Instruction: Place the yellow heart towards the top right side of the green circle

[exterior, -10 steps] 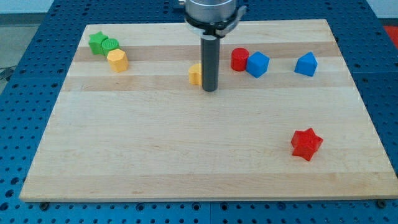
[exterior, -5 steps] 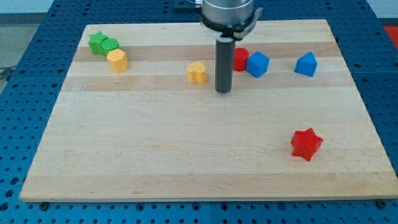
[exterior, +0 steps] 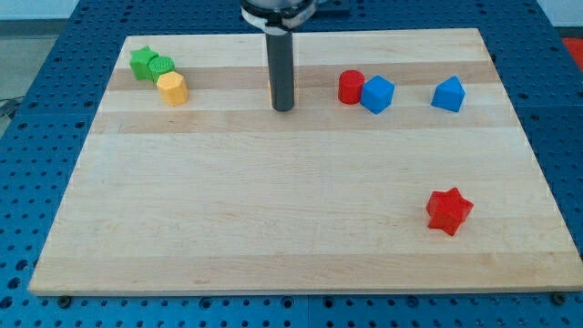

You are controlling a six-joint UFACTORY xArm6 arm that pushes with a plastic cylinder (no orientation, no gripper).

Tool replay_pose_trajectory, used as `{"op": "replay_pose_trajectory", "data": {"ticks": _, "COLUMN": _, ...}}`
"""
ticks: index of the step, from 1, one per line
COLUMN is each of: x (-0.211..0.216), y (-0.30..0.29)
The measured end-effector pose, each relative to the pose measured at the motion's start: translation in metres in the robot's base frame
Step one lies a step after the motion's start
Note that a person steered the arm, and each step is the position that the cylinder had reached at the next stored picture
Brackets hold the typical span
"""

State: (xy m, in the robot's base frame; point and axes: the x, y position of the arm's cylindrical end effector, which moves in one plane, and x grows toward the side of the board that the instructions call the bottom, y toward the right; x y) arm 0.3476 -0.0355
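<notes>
The wooden worktop (exterior: 273, 219) fills most of the view, and a blue perforated base (exterior: 55, 173) shows past all four edges. From the middle down to the 6 o'clock edge the worktop is open wood. The only block there is the red star (exterior: 449, 210), towards 4 o'clock and a little in from the view's right edge.

The dark rod (exterior: 281, 73) comes down from 12 o'clock and stands upright. My tip (exterior: 283, 108) rests on the wood in the upper middle. The arm ends in this plain rod rather than a hand, so nothing opens or closes and nothing is gripped. There is bare wood round my tip, except for the yellow heart close by it.

The yellow heart shows only as a thin sliver at the rod's edge. The rest of it is hidden behind the rod.

At 3 o'clock from my tip, with a gap between, stands the red cylinder (exterior: 351, 87). A blue block (exterior: 377, 94) touches its right side. A second blue block (exterior: 448, 94) sits further along the same line, apart from that pair and near the view's right edge.

At 9 o'clock from my tip, well apart, the yellow hexagon (exterior: 171, 88) presses against the green circle (exterior: 162, 66) from 5 o'clock. The green star (exterior: 139, 62) touches the circle at 9 o'clock, close to the top left corner. At 1 to 2 o'clock of the green circle the wood is bare up to the top edge, and bare wood runs from there to the rod.
</notes>
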Motion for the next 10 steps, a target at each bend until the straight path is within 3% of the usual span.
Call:
{"op": "replay_pose_trajectory", "data": {"ticks": 1, "x": -0.029, "y": -0.013}}
{"op": "replay_pose_trajectory", "data": {"ticks": 2, "x": -0.005, "y": -0.018}}
{"op": "replay_pose_trajectory", "data": {"ticks": 3, "x": 0.034, "y": 0.041}}
{"op": "replay_pose_trajectory", "data": {"ticks": 4, "x": -0.026, "y": 0.072}}
{"op": "replay_pose_trajectory", "data": {"ticks": 10, "x": -0.059, "y": -0.023}}
